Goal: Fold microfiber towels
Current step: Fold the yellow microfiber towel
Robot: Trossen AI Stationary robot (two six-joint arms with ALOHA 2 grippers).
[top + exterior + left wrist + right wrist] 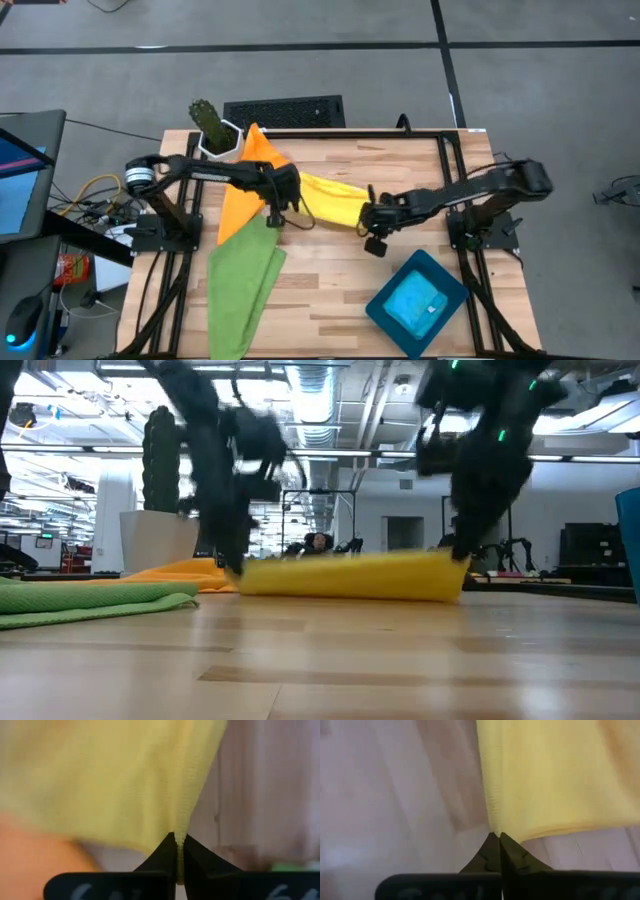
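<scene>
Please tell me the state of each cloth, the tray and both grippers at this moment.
Yellow microfiber towel: stretched between both grippers, on the table.
Orange microfiber towel: spread flat, unfolded.
Green microfiber towel: lying loosely folded.
Light blue microfiber towel: folded, inside the tray.
Dark teal rectangular tray: holding the blue towel.
Left gripper: shut on the yellow towel.
Right gripper: shut on the yellow towel.

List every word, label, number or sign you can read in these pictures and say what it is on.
None can be read with certainty.
Left gripper, shut on the yellow towel: pale marks on its body, cut off and blurred.
Right gripper, shut on the same towel: similar marks, unreadable.
Room behind the table, low view: a small sign at far left, too small to read.
</scene>
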